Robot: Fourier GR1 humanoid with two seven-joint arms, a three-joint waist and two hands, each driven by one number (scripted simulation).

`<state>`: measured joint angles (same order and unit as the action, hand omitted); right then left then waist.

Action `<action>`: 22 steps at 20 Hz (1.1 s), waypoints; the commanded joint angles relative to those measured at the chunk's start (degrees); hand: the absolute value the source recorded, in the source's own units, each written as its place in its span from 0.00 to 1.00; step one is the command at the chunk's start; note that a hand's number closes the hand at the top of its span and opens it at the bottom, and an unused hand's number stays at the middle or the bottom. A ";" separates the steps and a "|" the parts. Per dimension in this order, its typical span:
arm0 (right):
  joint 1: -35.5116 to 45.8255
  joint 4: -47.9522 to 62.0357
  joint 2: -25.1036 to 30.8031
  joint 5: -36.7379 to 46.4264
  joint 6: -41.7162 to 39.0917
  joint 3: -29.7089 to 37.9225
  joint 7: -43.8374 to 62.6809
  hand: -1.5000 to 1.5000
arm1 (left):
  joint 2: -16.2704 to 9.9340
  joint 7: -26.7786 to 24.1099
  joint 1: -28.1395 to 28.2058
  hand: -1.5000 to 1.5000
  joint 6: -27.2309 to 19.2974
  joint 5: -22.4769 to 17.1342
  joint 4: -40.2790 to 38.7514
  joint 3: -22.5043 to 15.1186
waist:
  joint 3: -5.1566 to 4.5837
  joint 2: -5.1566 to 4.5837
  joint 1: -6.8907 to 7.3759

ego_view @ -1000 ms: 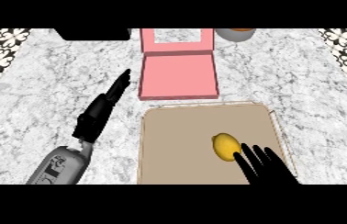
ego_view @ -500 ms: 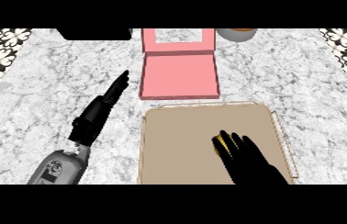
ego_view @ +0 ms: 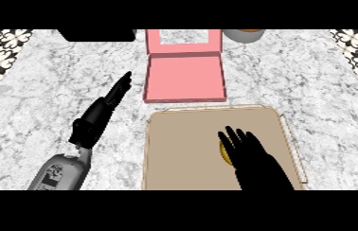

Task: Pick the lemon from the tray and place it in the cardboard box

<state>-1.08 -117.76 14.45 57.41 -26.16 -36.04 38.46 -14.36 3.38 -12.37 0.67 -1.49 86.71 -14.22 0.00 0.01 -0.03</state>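
The yellow lemon [ego_view: 224,150] lies on the tan tray [ego_view: 182,149]; only a thin strip of it shows at the left edge of my right hand [ego_view: 246,149]. That hand lies over the lemon with its fingers stretched out toward the far side, not curled round it. The pink cardboard box [ego_view: 185,81] stands open just beyond the tray, its lid [ego_view: 184,40] folded back. My left hand [ego_view: 105,107] rests left of the tray on the marble counter, fingers straight and pointing toward the box.
A dark block [ego_view: 96,34] sits at the far left of the counter. A grey round pot [ego_view: 244,35] stands at the far edge right of the box lid. Patterned tiles [ego_view: 14,37] show in the far corners.
My right hand has moved left and forward over the tray until it covers the lemon, which was in full view a second ago. The left hand has moved slightly left.
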 commanded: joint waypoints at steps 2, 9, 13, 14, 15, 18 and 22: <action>0.47 3.83 1.75 0.77 4.11 3.98 -7.43 0.00 | 1.65 -1.76 0.61 0.50 1.31 2.78 -1.07 0.99 | 0.00 0.00 -0.07; 2.45 6.77 -3.84 4.74 1.18 1.90 -5.04 0.00 | 2.42 2.01 4.04 0.50 3.38 3.05 4.98 3.87 | 0.00 0.03 0.11; 0.26 8.53 -0.97 4.23 1.73 4.48 -9.35 0.00 | 4.73 -0.60 -1.53 0.50 3.96 5.07 -3.40 5.36 | -0.01 -0.01 -0.19; -1.92 11.16 -2.34 5.87 5.09 1.44 -9.74 0.00 | 4.32 -0.10 2.57 0.50 4.43 4.91 2.04 4.37 | 0.00 0.03 -0.03; 0.40 9.35 -1.16 3.83 1.81 5.69 -10.40 0.00 | 2.98 4.87 3.20 0.50 6.77 2.70 7.12 5.11 | 0.00 0.05 0.08; 3.09 14.49 -3.63 4.78 1.41 6.39 -10.90 0.00 | 5.89 3.61 1.48 0.50 4.91 4.76 3.91 5.48 | 0.00 0.01 0.06; 1.47 17.45 -4.94 7.06 4.08 5.12 -11.80 0.00 | 7.08 1.27 0.19 0.50 5.71 6.95 0.50 5.72 | 0.00 -0.01 -0.06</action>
<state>0.01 -103.58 10.52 63.65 -23.16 -31.70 28.32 -8.88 5.29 -10.48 6.04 4.03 89.52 -8.93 0.00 0.03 -0.03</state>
